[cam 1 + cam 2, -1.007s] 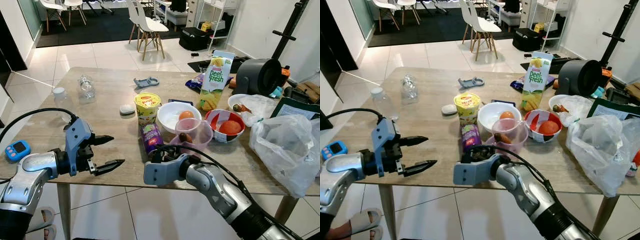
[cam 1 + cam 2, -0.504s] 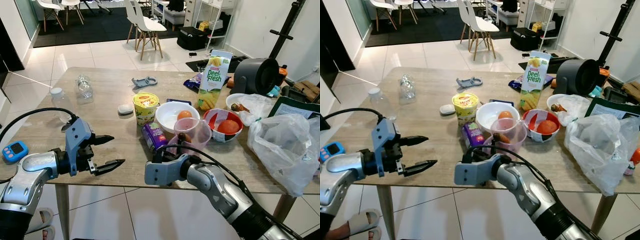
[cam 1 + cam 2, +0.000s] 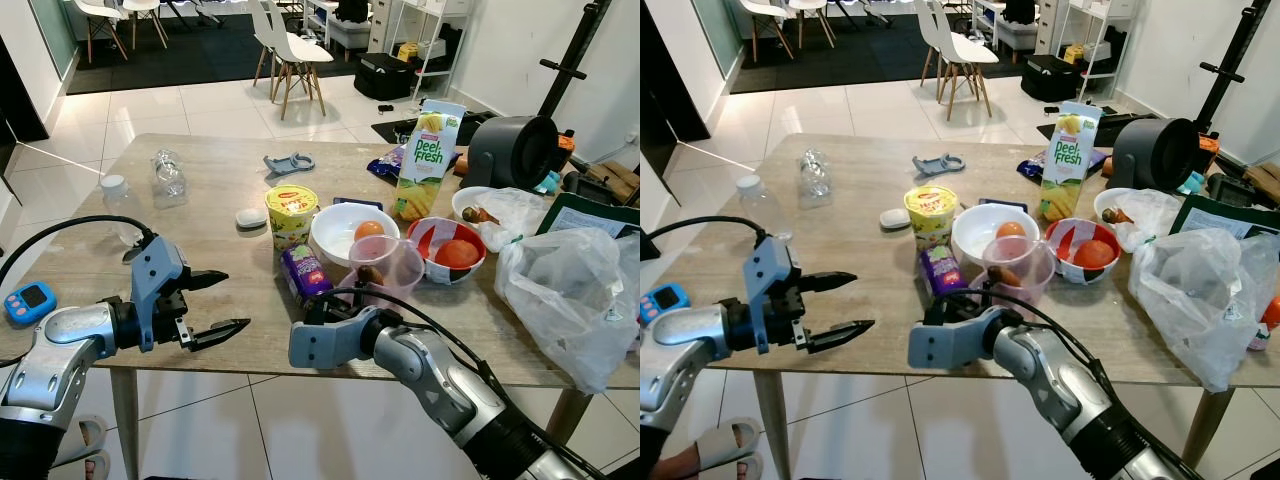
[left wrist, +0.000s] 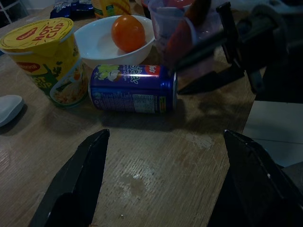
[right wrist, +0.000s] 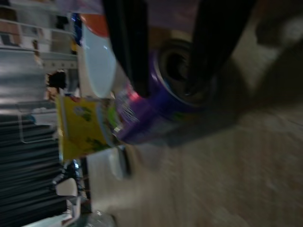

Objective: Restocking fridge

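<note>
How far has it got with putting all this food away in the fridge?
Barely started, by the look of it. Nothing looks put away: the juice carton, noodle cup, bowls of fruit and plastic bag all sit on the table. In hand: the right gripper is at the end of a purple can lying on its side. The left gripper waits open nearby. Everything remains to be carried.

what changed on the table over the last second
The purple can, lying on its side beside the yellow cup, rolled and turned a little at the tips of the right gripper, which works at its end without lifting it. The left gripper kept hovering open at the table edge; bowls and juice carton stayed put.
</note>
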Available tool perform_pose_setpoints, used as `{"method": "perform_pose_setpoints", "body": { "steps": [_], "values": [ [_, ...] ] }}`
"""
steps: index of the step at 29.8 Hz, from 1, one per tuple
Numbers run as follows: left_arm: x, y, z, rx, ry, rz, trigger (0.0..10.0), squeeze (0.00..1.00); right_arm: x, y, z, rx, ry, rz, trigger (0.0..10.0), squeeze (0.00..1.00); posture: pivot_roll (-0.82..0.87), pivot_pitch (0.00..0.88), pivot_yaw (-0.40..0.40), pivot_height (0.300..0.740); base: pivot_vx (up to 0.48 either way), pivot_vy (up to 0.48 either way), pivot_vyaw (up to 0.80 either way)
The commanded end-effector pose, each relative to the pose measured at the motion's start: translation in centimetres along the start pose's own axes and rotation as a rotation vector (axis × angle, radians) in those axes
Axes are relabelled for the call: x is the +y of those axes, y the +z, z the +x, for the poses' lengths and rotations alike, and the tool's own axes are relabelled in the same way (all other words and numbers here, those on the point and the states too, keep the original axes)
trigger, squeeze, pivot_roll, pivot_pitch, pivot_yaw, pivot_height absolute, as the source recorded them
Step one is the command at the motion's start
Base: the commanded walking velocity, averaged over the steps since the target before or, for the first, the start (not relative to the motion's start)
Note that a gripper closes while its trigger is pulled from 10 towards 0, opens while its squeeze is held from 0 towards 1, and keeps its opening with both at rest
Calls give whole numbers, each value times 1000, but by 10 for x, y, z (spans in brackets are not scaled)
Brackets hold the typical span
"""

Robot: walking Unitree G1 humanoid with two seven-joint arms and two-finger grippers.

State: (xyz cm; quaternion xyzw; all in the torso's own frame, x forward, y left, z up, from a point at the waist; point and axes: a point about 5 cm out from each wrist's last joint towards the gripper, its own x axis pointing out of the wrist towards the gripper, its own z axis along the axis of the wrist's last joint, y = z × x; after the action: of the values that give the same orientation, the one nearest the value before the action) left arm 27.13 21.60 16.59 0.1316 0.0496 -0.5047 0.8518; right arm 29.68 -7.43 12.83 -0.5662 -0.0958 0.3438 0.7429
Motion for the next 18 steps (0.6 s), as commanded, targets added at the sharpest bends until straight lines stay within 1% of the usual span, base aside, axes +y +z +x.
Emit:
{"method": "perform_pose_setpoints", "body": {
  "steps": [1,2,3,4,5,6,9,13,18],
  "values": [
    [-3,-2,3,7,-20,-8,10000,0,-8,-3,-2,10,-35,-11,10000,1000,67,28,-26,740,0,0,0],
    [-3,-2,3,8,-20,-8,10000,0,-7,-3,-2,11,-33,-12,10000,749,67,29,-26,740,0,0,0],
    [-3,-2,3,8,-20,-8,10000,0,-7,-4,-3,14,-32,-16,10000,255,67,29,-26,740,0,0,0],
    [-3,-2,3,8,-21,-8,10000,0,-7,-5,-3,18,-31,-19,10000,39,67,29,-26,740,0,0,0],
    [-3,-2,3,8,-21,-8,10000,0,-7,-6,-3,20,-31,-21,10000,39,67,28,-25,740,0,0,0],
    [-4,-2,3,8,-22,-8,10000,0,-7,-6,-3,23,-31,-26,10000,0,67,28,-25,740,0,0,0],
    [-4,-2,3,8,-23,-8,10000,0,-6,-7,-3,25,-30,-32,10000,0,67,28,-25,740,0,0,0],
    [-4,-2,3,8,-26,-8,10000,0,0,-7,-3,23,-4,-47,10000,0,69,30,-24,740,0,0,0],
    [-4,-2,3,10,-27,-8,10000,0,3,-6,-3,16,11,-53,10000,0,69,28,-24,740,0,0,0]
  ]
}}
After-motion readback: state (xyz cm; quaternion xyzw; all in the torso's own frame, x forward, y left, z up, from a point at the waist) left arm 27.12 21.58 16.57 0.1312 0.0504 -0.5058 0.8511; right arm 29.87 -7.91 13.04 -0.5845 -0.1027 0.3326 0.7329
